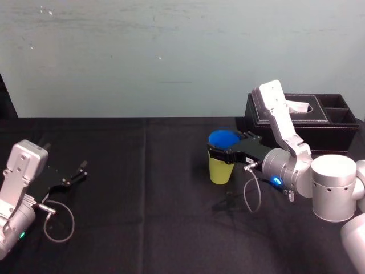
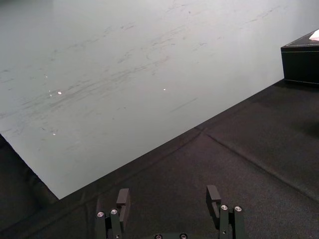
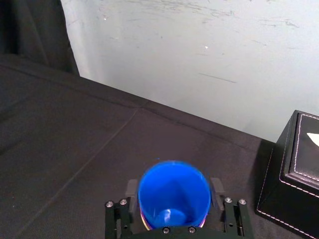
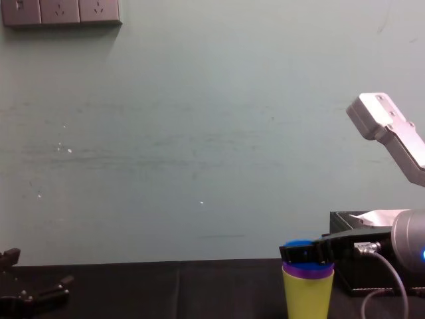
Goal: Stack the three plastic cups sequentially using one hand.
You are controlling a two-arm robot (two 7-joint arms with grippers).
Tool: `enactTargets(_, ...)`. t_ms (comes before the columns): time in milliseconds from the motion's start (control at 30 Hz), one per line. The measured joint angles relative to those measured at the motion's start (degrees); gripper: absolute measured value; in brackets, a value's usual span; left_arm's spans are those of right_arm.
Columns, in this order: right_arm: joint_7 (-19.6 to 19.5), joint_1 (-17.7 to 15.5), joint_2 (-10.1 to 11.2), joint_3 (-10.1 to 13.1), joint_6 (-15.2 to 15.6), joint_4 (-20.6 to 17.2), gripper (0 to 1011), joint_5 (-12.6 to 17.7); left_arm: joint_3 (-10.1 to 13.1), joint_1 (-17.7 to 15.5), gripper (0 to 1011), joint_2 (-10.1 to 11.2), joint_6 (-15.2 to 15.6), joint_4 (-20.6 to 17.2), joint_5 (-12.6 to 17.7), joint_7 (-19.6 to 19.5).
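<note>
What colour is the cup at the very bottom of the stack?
The bottom cup is yellow-green, clearest in the chest view.

We see three plastic cups nested upright in a single stack on the black desk (image 1: 142, 200), right of centre. The yellow-green cup (image 1: 219, 170) stands at the bottom. The purple cup (image 4: 307, 269) sits inside it, showing just a thin band above the rim. The blue cup (image 1: 223, 138) tops the stack, mouth up. The right gripper (image 1: 221, 152) reaches in from the right, its thin black fingers (image 3: 216, 187) open on either side of the blue cup near its rim.
</note>
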Motion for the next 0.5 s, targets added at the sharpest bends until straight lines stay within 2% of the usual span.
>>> enactTargets(133,0.0,0.0,0.0,0.0,0.0,0.0,994,0.0,0.0,0.0,1000,0.0,0.0,0.0,0.0,0.0)
enactTargets(500,-0.1,0.0,0.0,0.0,0.0,-0.1,1003,0.0,0.0,0.0,1000,0.0,0.0,0.0,0.0,0.0)
